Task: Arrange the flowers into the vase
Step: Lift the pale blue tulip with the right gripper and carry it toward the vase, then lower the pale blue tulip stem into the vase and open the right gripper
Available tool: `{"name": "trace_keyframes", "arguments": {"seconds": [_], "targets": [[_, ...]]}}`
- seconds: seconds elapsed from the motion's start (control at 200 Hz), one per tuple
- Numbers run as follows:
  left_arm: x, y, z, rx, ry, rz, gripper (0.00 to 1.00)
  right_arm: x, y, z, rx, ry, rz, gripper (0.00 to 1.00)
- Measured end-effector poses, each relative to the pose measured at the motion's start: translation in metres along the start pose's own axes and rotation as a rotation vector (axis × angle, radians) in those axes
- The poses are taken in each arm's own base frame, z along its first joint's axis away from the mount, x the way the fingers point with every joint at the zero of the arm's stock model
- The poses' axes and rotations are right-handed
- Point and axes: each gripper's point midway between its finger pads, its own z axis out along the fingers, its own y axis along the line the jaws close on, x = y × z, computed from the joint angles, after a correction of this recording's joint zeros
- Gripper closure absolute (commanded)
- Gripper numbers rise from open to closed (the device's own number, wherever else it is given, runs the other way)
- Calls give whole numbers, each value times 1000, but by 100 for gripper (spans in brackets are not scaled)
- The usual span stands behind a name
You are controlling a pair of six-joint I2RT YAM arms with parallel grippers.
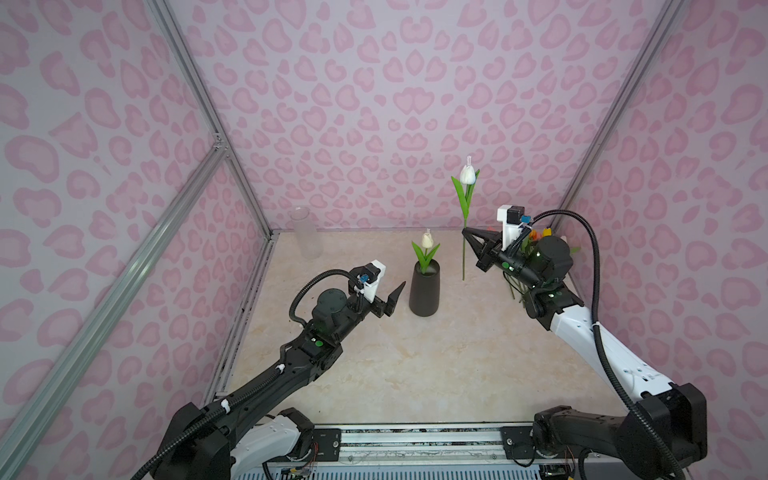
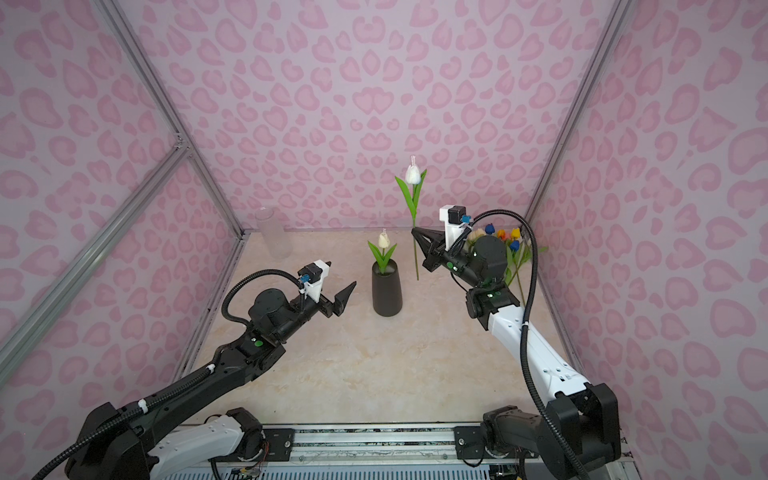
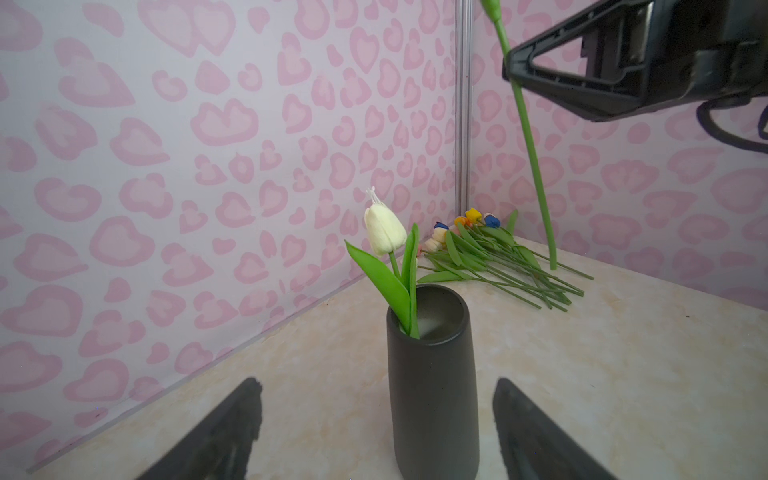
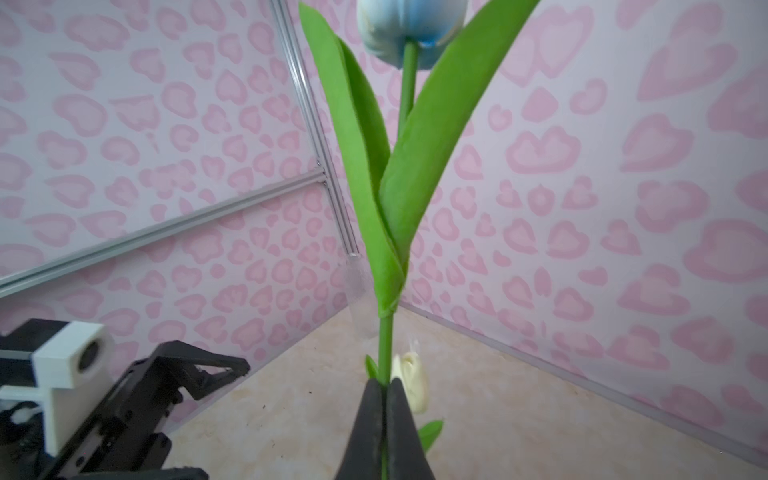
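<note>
While the right end effector (image 1: pixel 466 230) clamps tight on the green stem of a pale tulip (image 1: pixel 468 175), holding it upright above the tabletop (image 1: pixel 415 365), the dark vase (image 1: pixel 424 291) stands just to its left with one cream tulip (image 1: pixel 427 241) already inside, leaning against the rim. The held flower's head (white in both top views, tinged blue in the right wrist view) rises well above the grip, flanked by two long leaves. Its lower stem hangs down between the vase and a pile of tulips (image 3: pixel 490 257) lying in the far right corner, yellow, orange and blue heads among them. Left of the vase, the left end effector (image 2: pixel 343 274) hovers near it with fingers spread wide, grasping nothing. A clear glass cylinder (image 1: pixel 306 232) stands by the back wall at far left.
</note>
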Motion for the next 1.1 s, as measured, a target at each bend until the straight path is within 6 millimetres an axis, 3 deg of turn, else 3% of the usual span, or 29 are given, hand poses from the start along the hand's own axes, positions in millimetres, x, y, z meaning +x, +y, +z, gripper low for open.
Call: {"name": "trace_keyframes", "arguments": {"seconds": [0.11,0.19,0.435,0.64,1.095], "targets": [[0,1,-2,-8,-2,0,12,-18,21,4,-43,-90,-39,100],[-1,2,-2,-12,-4,0,12,-25,14,10,-22,-144,-17,100],[-3,3,-4,-21,-8,-4,12,-16,0,27,6,-210,68,100],[3,4,-7,-29,3,-8,12,2,-12,38,51,-220,72,100],[3,6,-7,-38,1,-7,12,72,-27,43,105,-125,-7,100]]}}
